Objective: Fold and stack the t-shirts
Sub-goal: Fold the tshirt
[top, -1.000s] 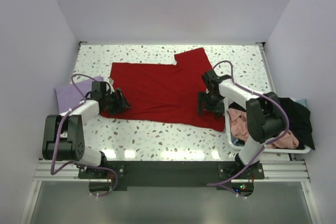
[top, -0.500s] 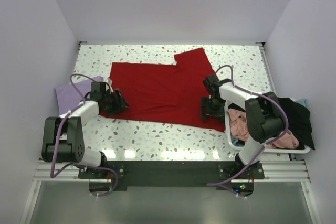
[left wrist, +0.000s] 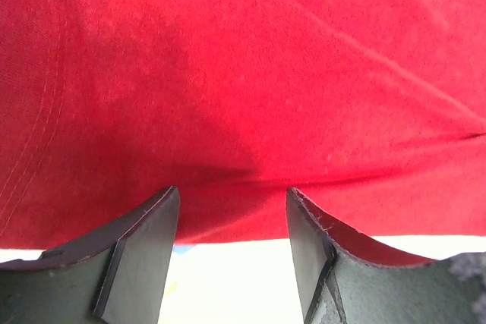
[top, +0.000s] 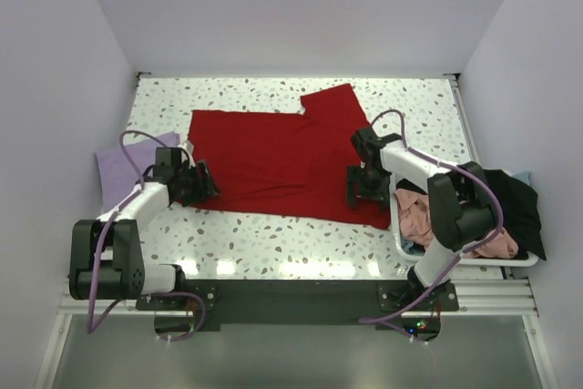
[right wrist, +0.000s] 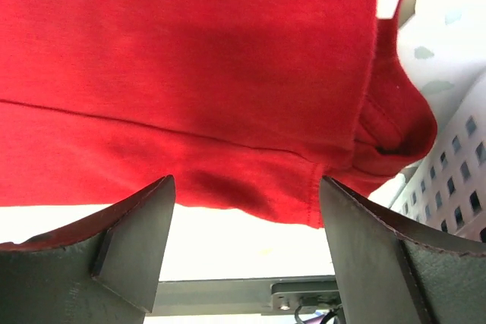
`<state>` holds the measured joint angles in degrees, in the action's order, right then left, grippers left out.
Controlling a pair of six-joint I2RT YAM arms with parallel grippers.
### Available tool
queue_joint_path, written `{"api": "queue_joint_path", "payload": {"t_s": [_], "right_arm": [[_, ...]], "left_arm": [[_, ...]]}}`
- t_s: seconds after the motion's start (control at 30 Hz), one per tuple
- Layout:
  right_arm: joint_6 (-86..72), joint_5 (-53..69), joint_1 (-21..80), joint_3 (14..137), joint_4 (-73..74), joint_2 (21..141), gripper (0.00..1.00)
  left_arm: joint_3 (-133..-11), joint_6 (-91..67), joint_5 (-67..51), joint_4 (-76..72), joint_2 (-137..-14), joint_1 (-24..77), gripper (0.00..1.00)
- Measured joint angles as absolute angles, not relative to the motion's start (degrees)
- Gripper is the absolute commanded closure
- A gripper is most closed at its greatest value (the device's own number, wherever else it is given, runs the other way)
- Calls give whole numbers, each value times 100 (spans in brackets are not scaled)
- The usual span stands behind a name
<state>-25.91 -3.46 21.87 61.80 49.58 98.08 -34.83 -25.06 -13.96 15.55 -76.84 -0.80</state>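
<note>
Flanking the red t-shirt (top: 273,157), spread flat mid-counter: left gripper (top: 202,181) and right gripper (top: 357,190) at its near hem, both jaws apart, holding nothing. Risk: right corner is bunched beside the basket (top: 515,263); an uneven pinch there would skew the fold.

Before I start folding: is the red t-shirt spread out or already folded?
Spread out. The red t-shirt lies flat across the table, one sleeve sticking out.
</note>
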Motion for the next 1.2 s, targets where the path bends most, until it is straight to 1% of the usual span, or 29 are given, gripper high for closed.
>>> {"api": "queue_joint_path", "payload": {"t_s": [0.17, 0.33, 0.57, 0.9, 1.1, 1.2], "right_arm": [[-2637, -207, 2346, 6643, 5148, 9808, 19], [-2722, 14, 2578, 7262, 5089, 9810, 19], [-2759, 270, 2727, 7795, 4858, 10213, 19], [-2762, 373, 2727, 7585, 4628, 10689, 19], [-2766, 364, 2727, 7063, 4567, 10639, 19], [-2783, 351, 2727, 6759, 4560, 10422, 19]], "left_arm": [[-3715, -2381, -1431, 1898, -7526, -86, 36], [-4001, -2381, -1514, 1855, -7487, -86, 36], [-4062, -2469, -1717, 1584, -7907, -30, 36], [-4003, -2707, -1811, 1166, -8519, 165, 35], [-3706, -2816, -1844, 864, -8307, 163, 34], [-3553, -2849, -1846, 775, -8178, 163, 34]]}}
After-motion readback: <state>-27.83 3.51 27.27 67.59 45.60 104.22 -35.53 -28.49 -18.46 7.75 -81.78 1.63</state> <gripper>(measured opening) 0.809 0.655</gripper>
